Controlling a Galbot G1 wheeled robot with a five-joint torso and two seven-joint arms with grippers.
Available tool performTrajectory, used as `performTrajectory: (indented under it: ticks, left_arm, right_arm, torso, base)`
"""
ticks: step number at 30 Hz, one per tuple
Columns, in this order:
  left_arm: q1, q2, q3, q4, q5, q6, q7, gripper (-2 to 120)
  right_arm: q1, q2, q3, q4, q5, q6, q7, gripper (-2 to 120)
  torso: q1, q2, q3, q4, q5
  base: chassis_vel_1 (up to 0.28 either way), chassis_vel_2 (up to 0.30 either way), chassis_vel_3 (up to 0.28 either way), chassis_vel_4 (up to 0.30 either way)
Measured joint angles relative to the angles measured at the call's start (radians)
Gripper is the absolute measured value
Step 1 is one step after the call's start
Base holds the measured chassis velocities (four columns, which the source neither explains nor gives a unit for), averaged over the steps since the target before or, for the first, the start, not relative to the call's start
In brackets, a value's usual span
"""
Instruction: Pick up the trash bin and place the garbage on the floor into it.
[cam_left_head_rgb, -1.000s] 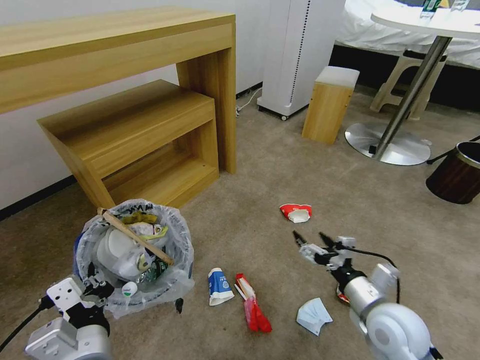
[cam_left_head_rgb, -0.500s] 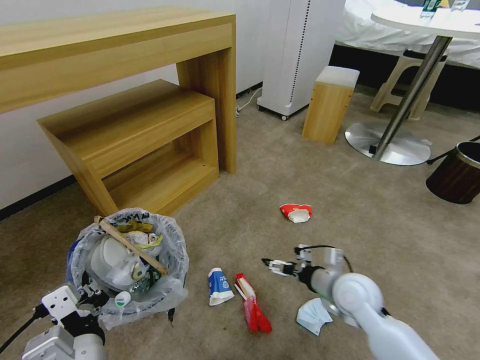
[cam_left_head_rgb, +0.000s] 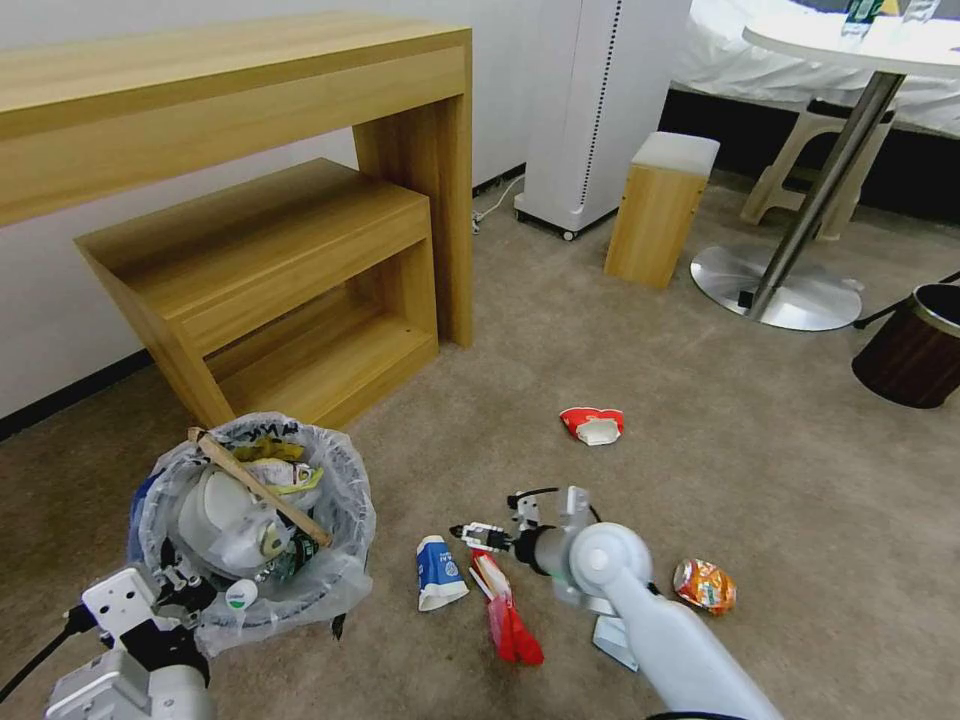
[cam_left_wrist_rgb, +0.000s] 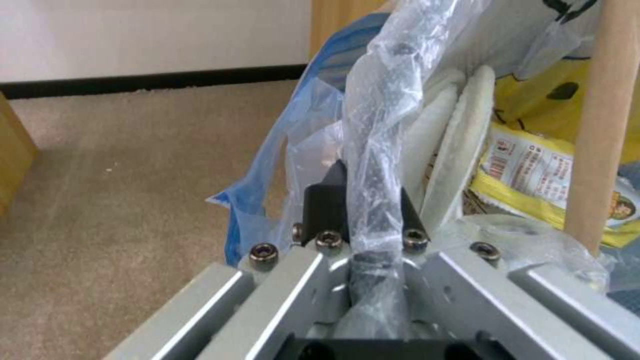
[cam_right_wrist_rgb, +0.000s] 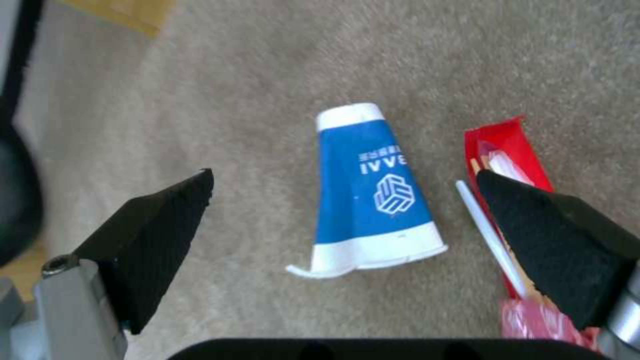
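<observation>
- left pincer (cam_left_wrist_rgb: 373, 220) is pinching the bagged rim of the trash bin (cam_left_head_rgb: 345, 500), black fingers (cam_left_wrist_rgb: 325, 205) pressed together on a fold of the translucent liner
- bin is sitting at the lower left of the head view, in front of the wooden shelf unit (cam_left_head_rgb: 270, 270); can't tell whether it is resting on the floor (cam_left_head_rgb: 700, 420) or lifted clear of it
- bin is already carrying litter: a wooden stick (cam_left_head_rgb: 262, 487) lying across the top, white slippers (cam_left_wrist_rgb: 453, 150) standing on edge inside, a yellow printed wrapper (cam_left_wrist_rgb: 533, 170) beside them
- right pincer (cam_right_wrist_rgb: 347, 220) is hanging spread wide, gripping nothing, directly over the blue-white paper cup (cam_right_wrist_rgb: 373, 190)
- in the head view the right pincer (cam_left_head_rgb: 480, 533) is sitting just above and between that cup (cam_left_head_rgb: 438, 572) and the red wrapper (cam_left_head_rgb: 505, 605)
- cup is lying flattened on its side on the carpet, just beside the bin's bag and apart from it
- red wrapper is lying just beside the cup, a white stick (cam_right_wrist_rgb: 490, 237) running along its edge; one right fingertip is overlapping it in the wrist view
- red-white paper cup (cam_left_head_rgb: 593, 425) is lying crushed farther out on the floor, well apart from the pincer
- crushed orange drink can (cam_left_head_rgb: 705, 585) is lying on the carpet to the right of the right arm
- dark brown bin (cam_left_head_rgb: 915, 345) is standing at the far right edge, near the round table's base (cam_left_head_rgb: 775, 290)
</observation>
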Motion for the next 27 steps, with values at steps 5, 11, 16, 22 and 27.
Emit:
performTrajectory:
  ticks: [5,11,16,22,27]
  left_arm:
    - [0.002,0.000,-0.001,0.000,0.006,-0.003,0.000,0]
    - [-0.002,0.000,-0.009,0.000,0.007,-0.003,0.000,0]
    - [-0.004,0.000,-0.009,0.001,0.006,-0.003,-0.001,0]
    - [-0.010,0.000,-0.009,0.001,0.004,-0.003,-0.001,0]
    - [-0.014,0.000,-0.008,0.001,0.003,-0.003,-0.002,0]
  right_arm:
    - [0.044,0.044,-0.040,-0.096,-0.043,0.003,-0.026,100]
    - [0.088,0.116,-0.095,-0.179,-0.107,0.005,-0.031,100]
    - [0.115,0.155,-0.114,-0.223,-0.126,0.006,-0.004,100]
    - [0.152,0.197,-0.128,-0.288,-0.142,0.007,0.050,100]
    - [0.166,0.227,-0.131,-0.351,-0.175,0.007,0.054,100]
  torso:
    - [0.000,0.000,0.000,0.0000,0.0001]
    - [0.000,0.000,0.000,0.0000,0.0002]
    - [0.000,0.000,0.000,0.0000,0.0001]
    - [0.000,0.000,0.000,0.0000,0.0002]
    - [0.000,0.000,0.000,0.0000,0.0002]
  base:
    - [0.000,0.000,0.000,0.000]
    - [0.000,0.000,0.000,0.000]
    - [0.000,0.000,0.000,0.000]
    - [0.000,0.000,0.000,0.000]
    - [0.000,0.000,0.000,0.000]
